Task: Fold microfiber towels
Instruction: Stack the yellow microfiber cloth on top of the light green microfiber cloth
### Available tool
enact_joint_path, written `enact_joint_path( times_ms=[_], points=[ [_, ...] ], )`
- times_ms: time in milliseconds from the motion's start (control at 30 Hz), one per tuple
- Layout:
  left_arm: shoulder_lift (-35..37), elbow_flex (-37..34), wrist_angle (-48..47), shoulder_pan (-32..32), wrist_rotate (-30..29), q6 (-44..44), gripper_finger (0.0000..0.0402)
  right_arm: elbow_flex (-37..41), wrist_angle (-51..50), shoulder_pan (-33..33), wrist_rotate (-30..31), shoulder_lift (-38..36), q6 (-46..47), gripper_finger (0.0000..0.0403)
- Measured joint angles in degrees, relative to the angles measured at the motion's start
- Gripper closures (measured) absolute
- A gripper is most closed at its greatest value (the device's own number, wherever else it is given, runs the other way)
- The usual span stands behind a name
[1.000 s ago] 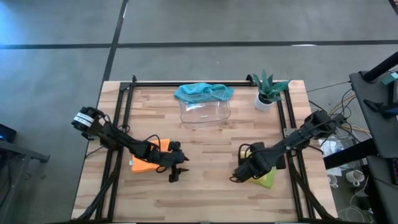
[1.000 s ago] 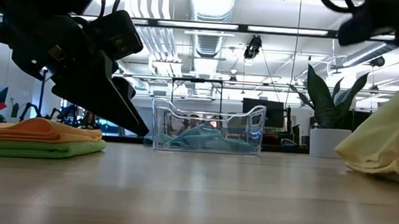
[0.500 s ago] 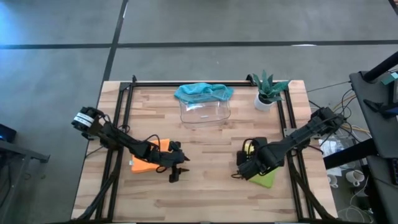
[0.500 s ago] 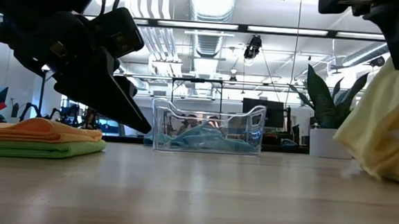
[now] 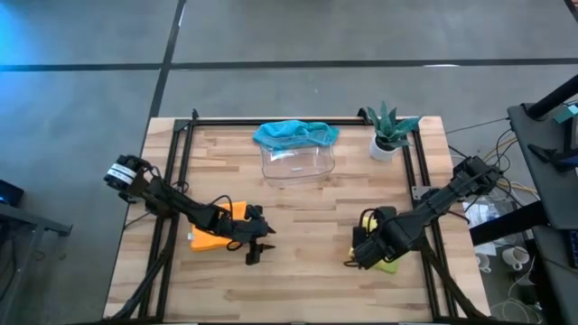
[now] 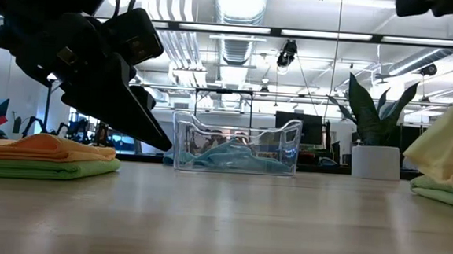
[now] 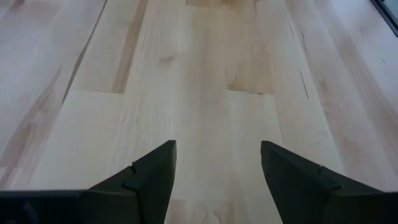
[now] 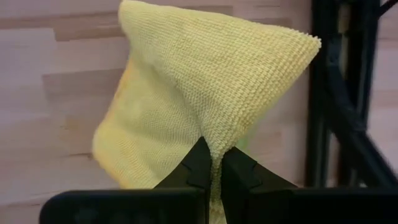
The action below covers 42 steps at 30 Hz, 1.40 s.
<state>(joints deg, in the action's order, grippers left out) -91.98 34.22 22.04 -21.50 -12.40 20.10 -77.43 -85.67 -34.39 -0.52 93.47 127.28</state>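
The yellow towel (image 8: 205, 99), pinched in the right gripper (image 8: 213, 163) fingers, has been carried nearer over the lime green towel (image 5: 389, 265); stacking is judged underway. The left gripper (image 7: 216, 168) fingers are spread, empty above the bench (image 7: 211, 74).

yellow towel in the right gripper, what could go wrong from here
The right gripper pinches the yellow towel by one small bunched bit, so it might slip free. The towel hangs crumpled over the lime green towel near the table's right rail; laid down like this, the fold may come out crooked or snag on the rail. The left gripper is open over bare wood and could not steady it.
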Motion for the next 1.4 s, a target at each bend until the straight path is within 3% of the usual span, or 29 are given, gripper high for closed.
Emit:
enact_joint_path(
  times_ms=[300, 467, 700, 933, 1167, 1400],
  points=[
    [0.0, 0.0, 0.0, 0.0, 0.0, 0.1, 0.0182, 3.8, 1.5, 1.8, -1.7, -0.2, -12.2, 0.0390],
    [0.0, 0.0, 0.0, 0.0, 0.0, 0.3, 0.0182, 8.6, 9.4, 3.0, -3.8, -0.3, -19.0, 0.0390],
    [0.0, 0.0, 0.0, 0.0, 0.0, 0.5, 0.0182, 17.0, 11.2, 3.0, -7.5, -0.3, -19.4, 0.0390],
    [0.0, 0.0, 0.0, 0.0, 0.0, 0.4, 0.0182, 20.5, 13.7, 3.3, -7.3, -0.3, -21.6, 0.0386],
    [-0.1, 0.0, 0.0, 0.0, 0.0, 0.4, 0.0182, 24.0, 12.1, 3.3, -7.4, -0.3, -25.0, 0.0314],
    [-0.1, 0.0, 0.0, 0.0, 0.0, 0.5, 0.0182, 15.2, 4.6, 3.3, -6.6, -0.4, -28.8, 0.0250]
  ],
)
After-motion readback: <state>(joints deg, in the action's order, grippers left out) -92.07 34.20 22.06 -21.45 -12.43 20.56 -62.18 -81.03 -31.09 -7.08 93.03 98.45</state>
